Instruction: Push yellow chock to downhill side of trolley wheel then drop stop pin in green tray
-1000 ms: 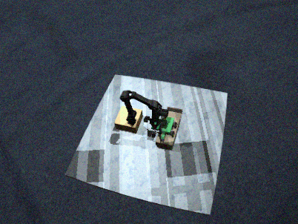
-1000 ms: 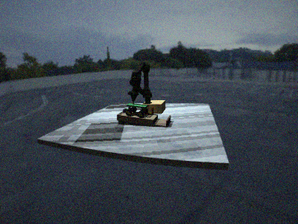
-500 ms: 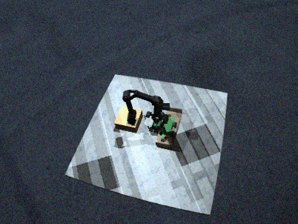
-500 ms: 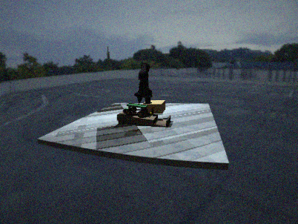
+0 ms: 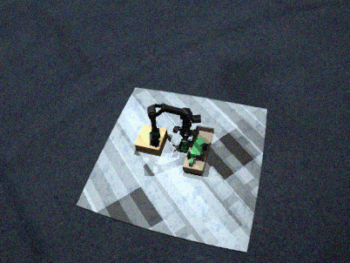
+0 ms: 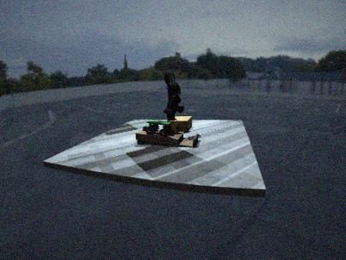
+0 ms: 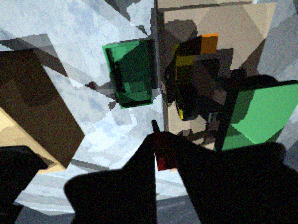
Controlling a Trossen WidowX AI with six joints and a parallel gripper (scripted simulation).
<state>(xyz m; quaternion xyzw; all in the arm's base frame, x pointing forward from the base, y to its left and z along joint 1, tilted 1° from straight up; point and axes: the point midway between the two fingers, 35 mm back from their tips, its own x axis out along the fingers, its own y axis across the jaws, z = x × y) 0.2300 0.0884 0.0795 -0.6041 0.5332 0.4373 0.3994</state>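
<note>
Stop pin (image 7: 167, 156) dark, partly hidden by gripper fingers

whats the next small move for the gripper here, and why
Probably carry the red-headed stop pin a little further toward the green tray: the closed fingers hold it, and in the wrist view the tray lies ahead, slightly left.

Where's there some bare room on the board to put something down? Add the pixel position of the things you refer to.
Open board lies beyond the ramp's (image 5: 192, 171) far side from the wooden block (image 5: 158, 151), and toward the board's corners. It's crowded between block and ramp: gripper, green tray (image 5: 183, 146) (image 7: 135, 75).
</note>
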